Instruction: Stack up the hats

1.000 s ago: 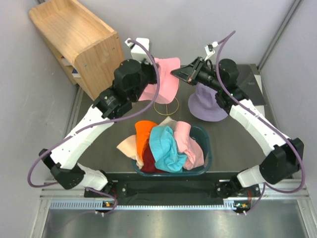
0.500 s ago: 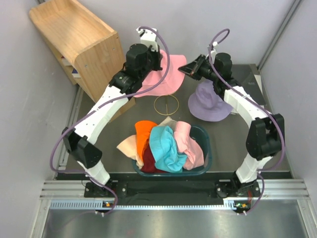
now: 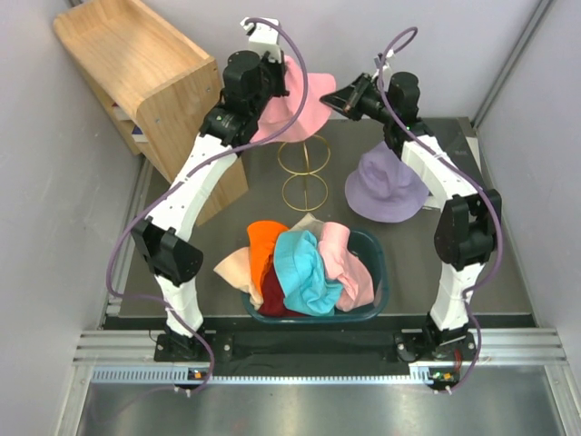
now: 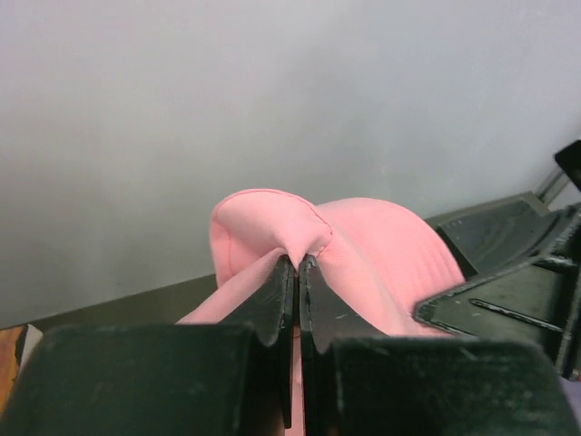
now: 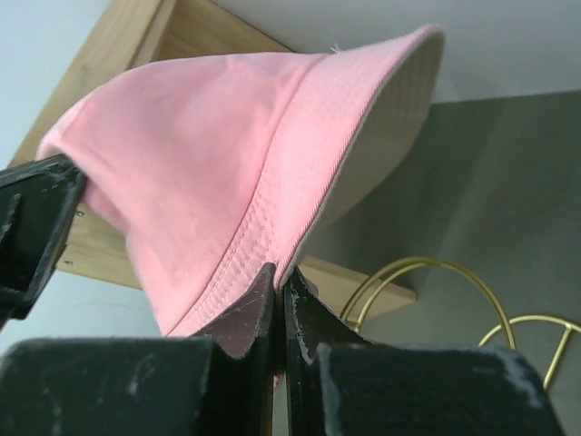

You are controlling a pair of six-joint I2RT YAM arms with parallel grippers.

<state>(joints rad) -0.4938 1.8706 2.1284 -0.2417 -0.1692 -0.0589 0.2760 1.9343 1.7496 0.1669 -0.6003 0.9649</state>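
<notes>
A pink hat [image 3: 304, 102] hangs in the air at the back of the table, held from both sides. My left gripper [image 3: 278, 80] is shut on its left edge [image 4: 272, 232]. My right gripper [image 3: 338, 100] is shut on its brim [image 5: 272, 245]. The hat is spread above a gold wire frame [image 3: 304, 156]. A lavender hat [image 3: 386, 186] sits upright at the back right. Orange [image 3: 264, 243], teal [image 3: 304, 271], pink [image 3: 349, 263], maroon [image 3: 272, 295] and peach [image 3: 233, 266] hats lie piled in a dark teal tub [image 3: 375, 251].
A wooden cabinet [image 3: 136, 73] stands at the back left, close to my left arm. The lower gold wire ring [image 3: 304, 193] of the frame lies on the table. Grey walls close the back and both sides.
Both grippers have moved toward the back wall, carrying the pink hat along. The frame now shows fully below the hat.
</notes>
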